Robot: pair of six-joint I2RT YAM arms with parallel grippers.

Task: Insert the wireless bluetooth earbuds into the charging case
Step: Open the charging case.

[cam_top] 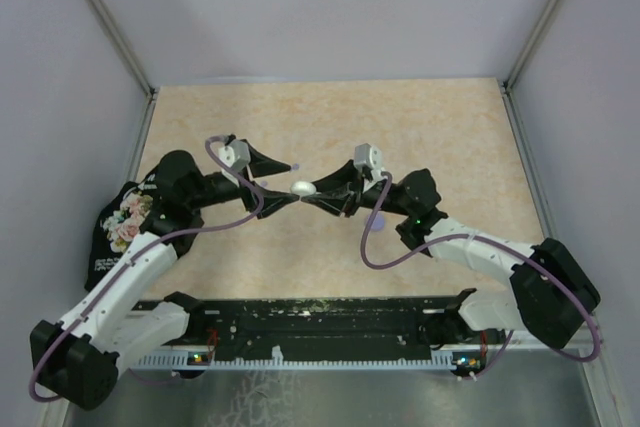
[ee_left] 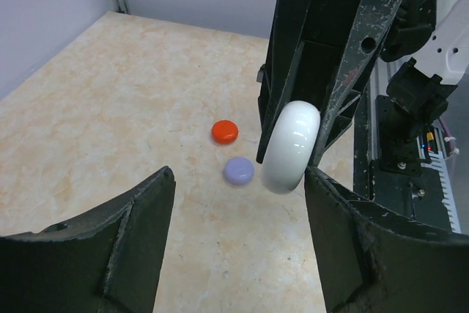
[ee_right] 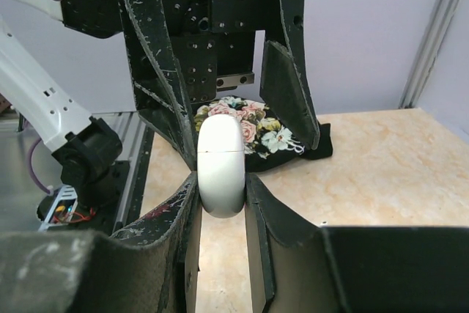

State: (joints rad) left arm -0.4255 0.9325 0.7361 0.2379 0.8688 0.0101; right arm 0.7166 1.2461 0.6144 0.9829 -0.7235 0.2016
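Near left, a black floral pouch [cam_top: 120, 227] lies on the table [cam_top: 450, 137] beside the left arm. Its mouth is not visible, so its contents cannot be told. At mid-table the white charging case [cam_top: 302, 188] is held on edge, clear of the surface. The right gripper [cam_top: 312, 190] has its jaws narrow, clamped on the case's two flat faces. The case seam is shut all round and the inside is hidden. The left gripper [cam_top: 295, 183] has its jaws wide, one either side of the case; whether they touch it cannot be told. Only the left wrist view clearly shows a red disc [ee_left: 225, 131] and a lilac disc [ee_left: 239, 171], both closed, close together on the table beyond the case. Only the right wrist view shows a tiny white piece [ee_right: 323, 222] on the table, too small to identify.
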